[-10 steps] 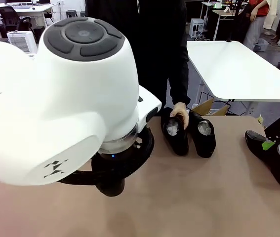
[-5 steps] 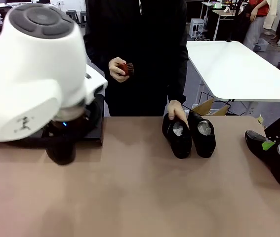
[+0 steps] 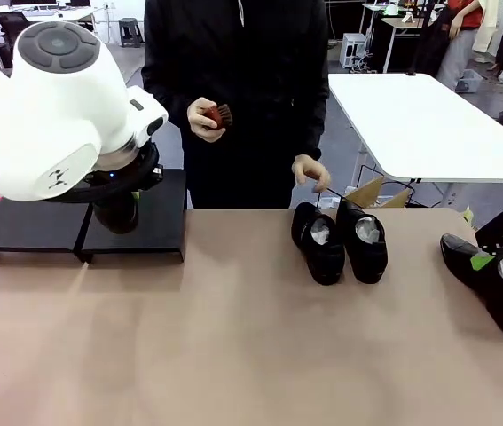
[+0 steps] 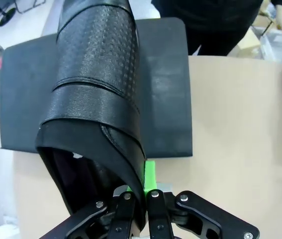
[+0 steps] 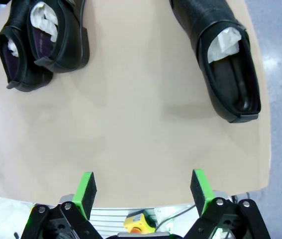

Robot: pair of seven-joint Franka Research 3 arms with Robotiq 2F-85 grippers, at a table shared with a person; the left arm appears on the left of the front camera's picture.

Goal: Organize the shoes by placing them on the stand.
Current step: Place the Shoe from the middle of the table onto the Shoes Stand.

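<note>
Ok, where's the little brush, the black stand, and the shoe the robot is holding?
brush (image 3: 222,114): front view, its reddish-brown body.
stand (image 3: 29,226): front view, bare top of its left section.
held shoe (image 4: 98,64): left wrist view, its dotted leather upper.

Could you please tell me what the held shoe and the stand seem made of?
The held shoe looks like black leather: soft sheen, perforated panel, stitched seams. The stand is matte black, smooth, round-cornered; plastic or coated board, unclear.

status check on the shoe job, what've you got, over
Left end effector shut on shoe, over stand. Right end effector open, empty. Middle pair and far-right shoe on table. Person's hand above the pair.
</note>
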